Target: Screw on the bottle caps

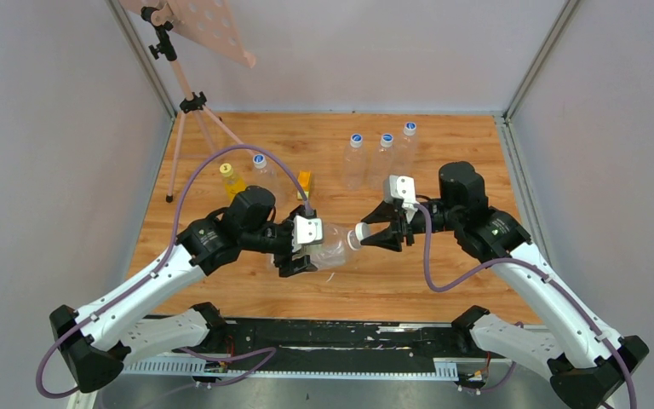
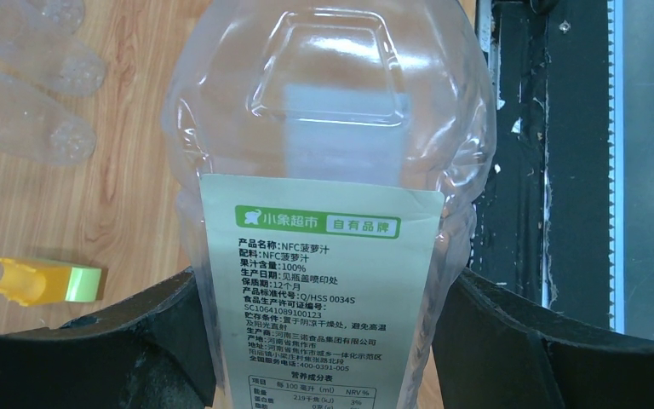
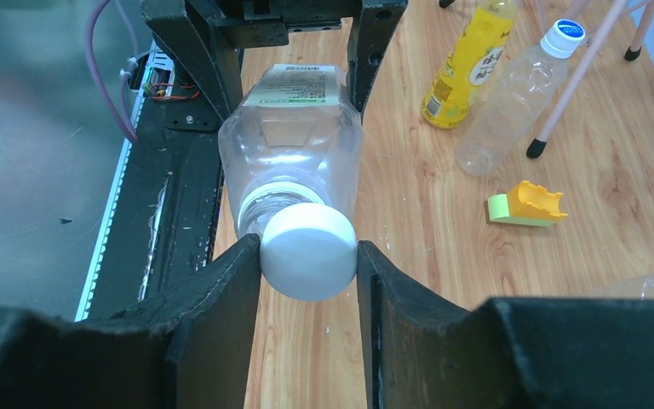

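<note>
The wooden table (image 1: 443,281) is being bordered at its near edge by a black rail (image 1: 332,336), and both arms are being reached in over it toward the middle. At the far left a tripod (image 1: 189,104) is being stood with its legs spread onto the wood.

Above the middle of the table, the wide bottle (image 1: 334,243) is being held on its side, neck to the right. It is being clamped by the left gripper (image 1: 305,249), whose jaws are being kept wide apart around the labelled lower body.

The neck is being met by the right gripper (image 1: 370,236). Its jaws are being kept narrow, and the white cap (image 3: 308,249) is being pinched between them. The cap is being held just off the bottle's mouth. It is not yet threaded.

At the far side, right of centre, three bottles (image 1: 381,160) are being kept upright in a close row, each being topped by a blue cap (image 1: 357,138).

At the far left, the yellow bottle (image 1: 232,181) and a slim bottle (image 1: 264,175) are being stood side by side, both capped. One tripod leg is being planted just beside the slim bottle.

A small block (image 1: 305,181) is being left just beyond the left gripper, apart from the wide bottle.
</note>
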Robot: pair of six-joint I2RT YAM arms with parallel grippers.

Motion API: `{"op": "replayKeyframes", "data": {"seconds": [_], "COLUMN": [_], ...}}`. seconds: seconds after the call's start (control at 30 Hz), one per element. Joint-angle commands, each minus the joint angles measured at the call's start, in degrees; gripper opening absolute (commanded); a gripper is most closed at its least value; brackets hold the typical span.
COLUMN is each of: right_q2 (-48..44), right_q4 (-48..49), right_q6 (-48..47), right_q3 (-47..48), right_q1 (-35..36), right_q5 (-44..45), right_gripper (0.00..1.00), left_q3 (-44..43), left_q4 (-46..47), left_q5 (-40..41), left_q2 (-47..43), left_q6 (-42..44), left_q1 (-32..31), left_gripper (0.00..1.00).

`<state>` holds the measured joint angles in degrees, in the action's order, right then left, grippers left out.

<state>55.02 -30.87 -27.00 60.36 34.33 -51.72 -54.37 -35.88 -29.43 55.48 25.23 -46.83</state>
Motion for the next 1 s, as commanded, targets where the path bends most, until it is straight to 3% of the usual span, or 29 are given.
{"op": "replayKeyframes", "data": {"seconds": [0.0,0.57,0.97], "right_q2": [0.3,2.4,4.1], "right_q4": [-0.8,-1.0,0.0], "right_q6": [-2.4,-3.1,-3.9], "right_q3": [0.5,-0.5,-0.1], "right_q1": [0.2,0.3,1.1], "right_q5": [-1.3,-9.7,-10.1], "right_gripper": [0.32,0.31,0.31], "left_q3": [-3.7,-5.2,-7.3], "left_q4": [1.3,-0.1,-2.6], "left_q5": [-1.6,-2.5,-9.7], "left_q2": [-0.1,1.0,3.5], "left_q6": [2.0,2.3,2.1], "left_q1": [-0.1,2.7,2.9], "left_gripper": [0.00,0.00,0.00]}}
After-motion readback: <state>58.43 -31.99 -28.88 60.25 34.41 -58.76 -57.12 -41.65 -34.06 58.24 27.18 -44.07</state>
